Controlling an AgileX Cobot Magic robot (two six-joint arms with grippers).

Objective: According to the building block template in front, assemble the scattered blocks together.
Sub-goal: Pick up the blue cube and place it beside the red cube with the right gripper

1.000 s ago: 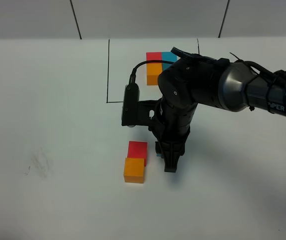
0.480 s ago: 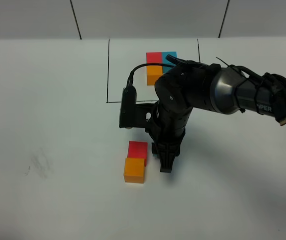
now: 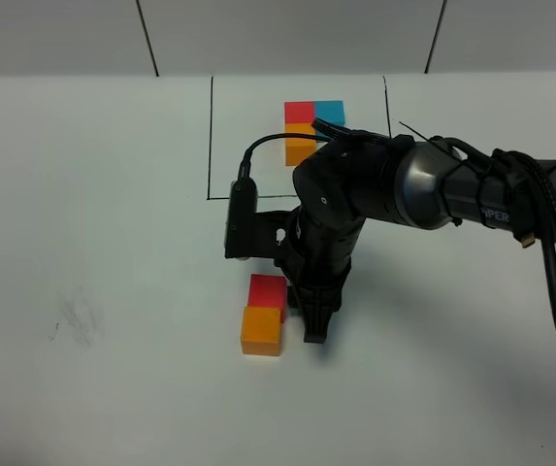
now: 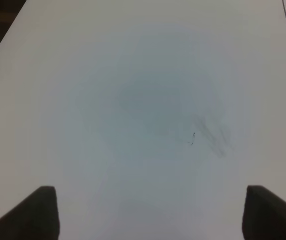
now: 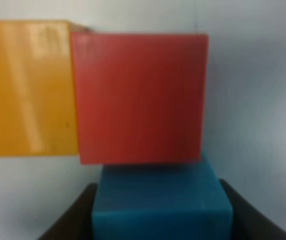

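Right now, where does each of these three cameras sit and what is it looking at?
Exterior high: mounted above, looking down on the table, the template and the right arm.
Left wrist: faces bare table; left tool tips show.
Right wrist: close on blue cube between its tool's fingers.
Shared: red cube and orange cube.

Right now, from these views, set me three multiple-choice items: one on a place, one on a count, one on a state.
1. Where is the blue cube relative to the red cube?
A. Against one side of it
B. Stacked on top of it
C. Far off, inside the drawn rectangle

2. How many loose cubes does the right wrist view show?
A. One
B. Two
C. Three

3. What is the right gripper doing?
A. Hanging open and empty
B. Closed on the blue cube
C. Closed on the orange cube

Answers: 1 A, the blue face meets the red edge. 2 C, orange, red and blue. 3 B, dark fingers flank the blue cube.
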